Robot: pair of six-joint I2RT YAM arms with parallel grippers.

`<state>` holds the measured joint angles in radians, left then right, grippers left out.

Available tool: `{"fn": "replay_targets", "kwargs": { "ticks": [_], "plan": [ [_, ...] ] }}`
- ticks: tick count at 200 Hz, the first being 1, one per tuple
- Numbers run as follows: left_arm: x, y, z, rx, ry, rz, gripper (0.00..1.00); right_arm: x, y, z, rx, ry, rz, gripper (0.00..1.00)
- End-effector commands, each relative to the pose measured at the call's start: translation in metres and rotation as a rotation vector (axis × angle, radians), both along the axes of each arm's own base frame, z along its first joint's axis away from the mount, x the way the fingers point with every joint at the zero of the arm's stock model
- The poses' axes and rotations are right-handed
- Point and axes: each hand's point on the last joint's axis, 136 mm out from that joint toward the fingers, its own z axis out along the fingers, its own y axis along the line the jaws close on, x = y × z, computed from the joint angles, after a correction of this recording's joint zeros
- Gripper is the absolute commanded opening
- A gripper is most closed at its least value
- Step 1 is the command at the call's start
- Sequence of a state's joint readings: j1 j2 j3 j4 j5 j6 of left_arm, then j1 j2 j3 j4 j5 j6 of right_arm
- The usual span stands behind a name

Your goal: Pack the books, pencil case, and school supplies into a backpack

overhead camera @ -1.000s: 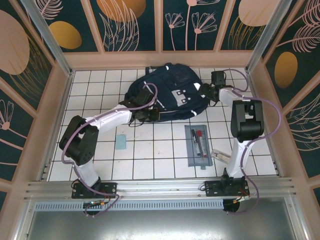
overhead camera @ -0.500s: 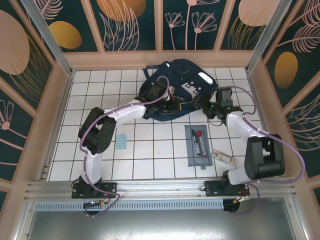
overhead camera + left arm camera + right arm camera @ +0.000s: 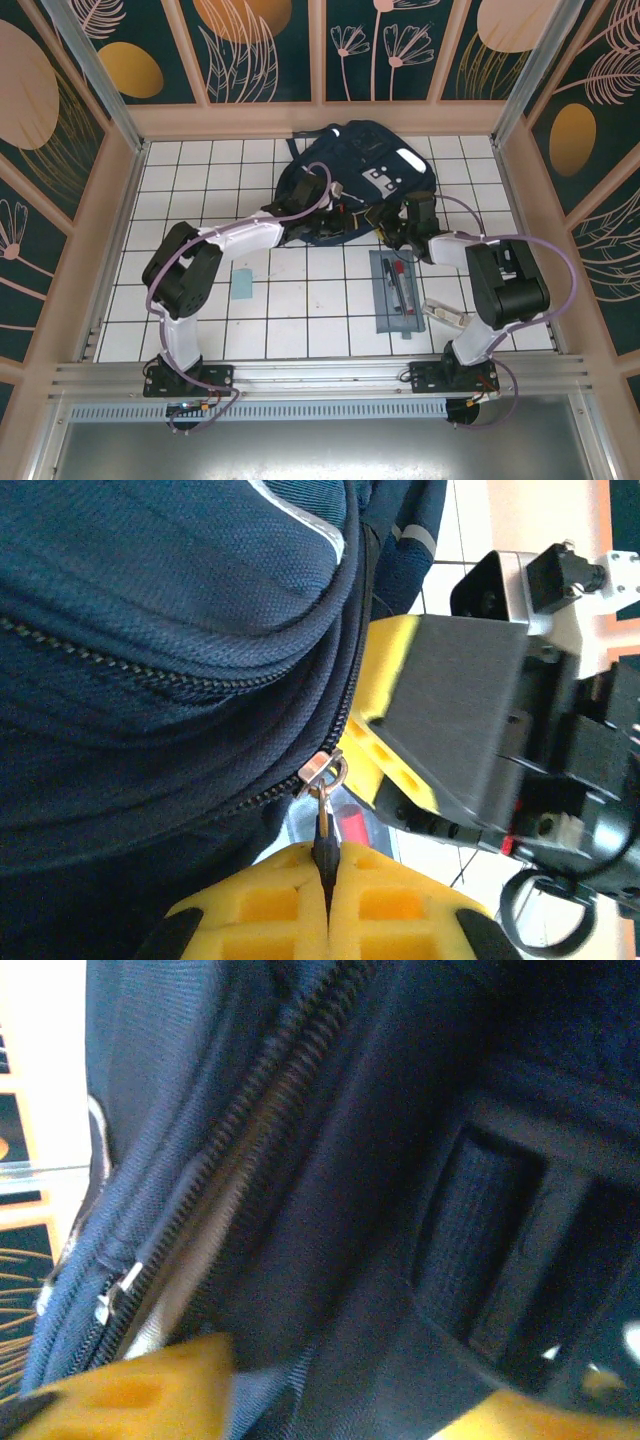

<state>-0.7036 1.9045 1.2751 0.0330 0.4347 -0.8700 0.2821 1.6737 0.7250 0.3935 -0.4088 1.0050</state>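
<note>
The navy backpack point(image 3: 372, 172) lies at the back of the table, bunched up at its near edge. My left gripper point(image 3: 343, 214) point(image 3: 326, 865) is shut on the backpack's dark zipper pull point(image 3: 325, 842), which hangs from the copper slider point(image 3: 321, 771). My right gripper point(image 3: 392, 226) point(image 3: 340, 1415) sits just right of it, jaws partly closed with backpack fabric point(image 3: 330, 1210) between the yellow fingertips point(image 3: 150, 1385); the view is blurred. The grey-blue pencil case point(image 3: 397, 292) with red and black pens lies in front, untouched. School supplies stay on the tiles: a light-blue flat piece point(image 3: 241, 283) and a whitish oblong piece point(image 3: 445, 315).
Wooden walls and metal posts point(image 3: 110, 110) close in the tiled table point(image 3: 300, 320) on three sides. Both arms reach across the middle, the left elbow point(image 3: 175, 275) at left and the right elbow point(image 3: 505, 285) above the whitish piece.
The right arm swung in from the backpack's right side to its near edge, and its jaws narrowed. The left gripper kept the zipper pull; the backpack bunched up and shifted back and to the right.
</note>
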Motion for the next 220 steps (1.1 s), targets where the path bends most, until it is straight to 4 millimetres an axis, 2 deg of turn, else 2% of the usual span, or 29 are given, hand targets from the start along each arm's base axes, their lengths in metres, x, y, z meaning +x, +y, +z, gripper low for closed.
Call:
{"fn": "replay_targets", "kwargs": {
  "ticks": [1, 5, 14, 30, 59, 81, 102, 132, 146, 165, 182, 184, 201, 220],
  "plan": [
    [-0.016, -0.012, 0.055, -0.134, -0.065, -0.078, 0.00, 0.025, -0.005, 0.012, 0.025, -0.105, -0.086, 0.07],
    [-0.017, -0.010, 0.053, -0.117, -0.067, -0.082, 0.00, 0.025, -0.005, 0.012, 0.023, -0.106, -0.084, 0.00],
    [-0.015, -0.004, 0.045, -0.058, -0.073, -0.082, 0.00, 0.023, -0.007, 0.013, 0.011, -0.110, -0.082, 0.00],
    [-0.005, 0.019, 0.026, 0.045, -0.071, -0.052, 0.00, 0.019, -0.012, 0.017, -0.024, -0.118, -0.071, 0.00],
    [0.024, 0.086, -0.004, 0.158, -0.042, 0.069, 0.00, 0.007, -0.027, 0.023, -0.096, -0.131, -0.068, 0.00],
    [0.041, 0.130, -0.012, 0.307, -0.088, 0.138, 0.00, 0.000, -0.037, 0.027, -0.118, -0.138, -0.069, 0.00],
    [0.062, 0.165, -0.016, 0.405, -0.122, 0.202, 0.00, -0.005, -0.037, 0.028, -0.149, -0.133, -0.036, 0.00],
    [0.087, 0.197, -0.013, 0.492, -0.164, 0.260, 0.00, -0.007, -0.048, 0.022, -0.193, -0.119, -0.043, 0.00],
    [0.091, 0.214, -0.017, 0.544, -0.159, 0.291, 0.00, -0.006, -0.056, 0.023, -0.211, -0.122, -0.058, 0.00],
    [0.080, 0.215, -0.017, 0.524, -0.137, 0.270, 0.00, -0.002, -0.066, 0.020, -0.240, -0.115, -0.068, 0.00],
    [0.057, 0.207, -0.017, 0.451, -0.105, 0.236, 0.00, 0.005, -0.071, 0.019, -0.273, -0.115, -0.063, 0.00],
    [0.054, 0.207, -0.007, 0.430, -0.121, 0.238, 0.00, 0.007, -0.072, 0.020, -0.278, -0.117, -0.064, 0.00],
    [0.023, 0.192, 0.005, 0.353, -0.125, 0.196, 0.00, 0.021, -0.074, 0.022, -0.323, -0.127, -0.048, 0.00],
    [-0.011, 0.163, 0.012, 0.318, -0.132, 0.128, 0.00, 0.038, -0.077, 0.025, -0.369, -0.127, -0.039, 0.00]
  ]
}}
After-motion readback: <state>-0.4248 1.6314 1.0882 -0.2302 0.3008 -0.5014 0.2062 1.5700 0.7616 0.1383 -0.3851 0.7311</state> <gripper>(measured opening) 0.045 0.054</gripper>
